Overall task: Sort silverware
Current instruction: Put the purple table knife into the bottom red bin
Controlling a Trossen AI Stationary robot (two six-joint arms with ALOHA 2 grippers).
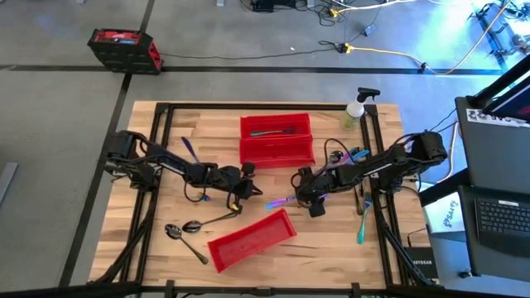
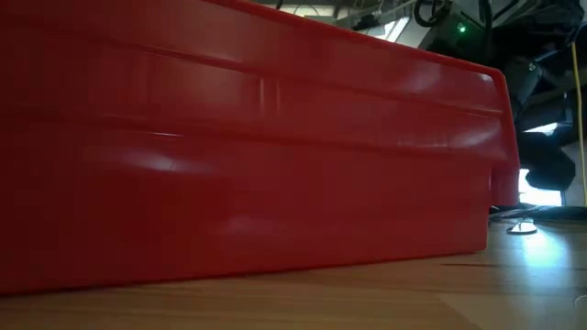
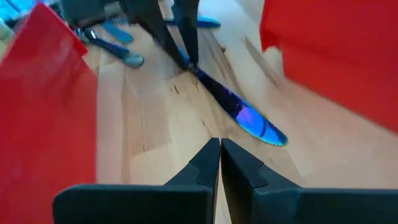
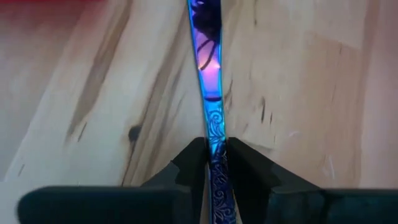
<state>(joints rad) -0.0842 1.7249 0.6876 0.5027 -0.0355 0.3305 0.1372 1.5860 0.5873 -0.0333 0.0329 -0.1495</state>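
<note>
Count from the high view:
- red bins: 3. Two sit side by side at the back (image 1: 276,126) (image 1: 277,151), one lies angled near the front (image 1: 252,240).
- dark spoons: 2 at front left (image 1: 174,233) (image 1: 192,225).
- dark utensils in the back bin: at least 1 (image 1: 273,132), exact number unclear.
- iridescent knife: 1 (image 1: 280,201).
- more iridescent pieces: 1 far left (image 1: 190,149), a few at right (image 1: 362,219), can't count exactly.
- spray bottle: 1 (image 1: 356,112).
- claws: 2 (image 1: 238,199) (image 1: 308,199).
</note>
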